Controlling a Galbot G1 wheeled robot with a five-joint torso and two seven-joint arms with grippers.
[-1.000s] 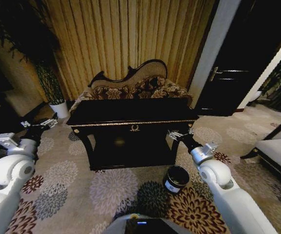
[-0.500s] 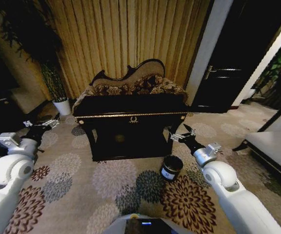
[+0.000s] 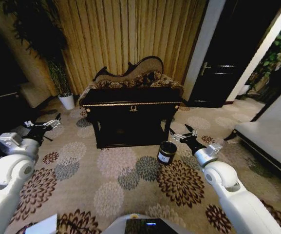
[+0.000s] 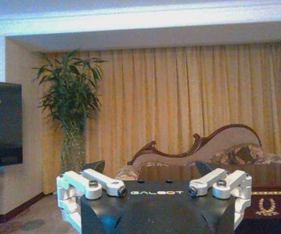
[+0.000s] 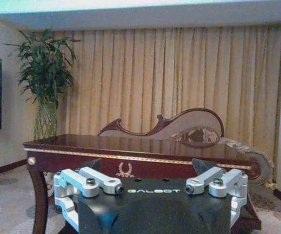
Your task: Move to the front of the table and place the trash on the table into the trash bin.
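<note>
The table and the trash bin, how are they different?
The table is big, long and boxy, standing on legs with a lower shelf; the trash bin is small and round, sitting right on the carpet. The table has gold trim and a gold ornament; the trash bin has a white label. Both are dark.

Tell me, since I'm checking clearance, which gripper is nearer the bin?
The right gripper: it hangs open just beside the small dark trash bin on the carpet. The left gripper, also open, is far across, past the table.
</note>
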